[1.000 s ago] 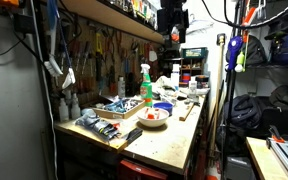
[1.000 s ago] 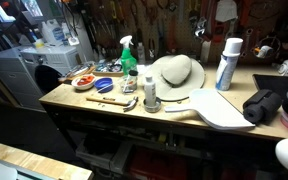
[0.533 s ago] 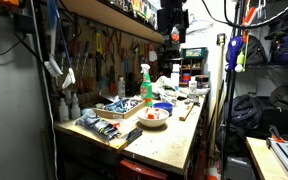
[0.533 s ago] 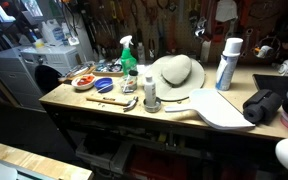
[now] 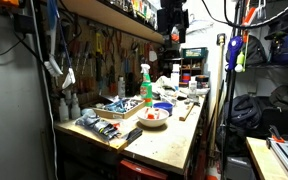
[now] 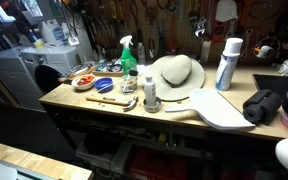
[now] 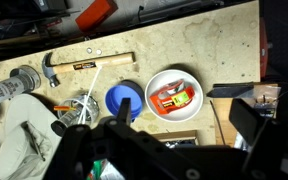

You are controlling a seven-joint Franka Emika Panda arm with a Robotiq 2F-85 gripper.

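My gripper (image 7: 184, 118) is open and empty, held high above the wooden workbench (image 7: 224, 45). In the wrist view a white bowl (image 7: 174, 95) holding an orange and green object lies right below, between the fingers. A blue bowl (image 7: 122, 100) sits beside it, and a hammer (image 7: 89, 63) lies farther off. In an exterior view the gripper (image 5: 171, 30) hangs well above the white bowl (image 5: 154, 117). The same bowl (image 6: 84, 80) shows in both exterior views.
A green spray bottle (image 5: 145, 82) (image 6: 128, 55), a straw hat (image 6: 177, 72), a white spray can (image 6: 227, 62) and a white dustpan (image 6: 222, 108) stand on the bench. Tools hang on the back wall (image 6: 164, 25). A shelf (image 5: 114, 15) runs overhead.
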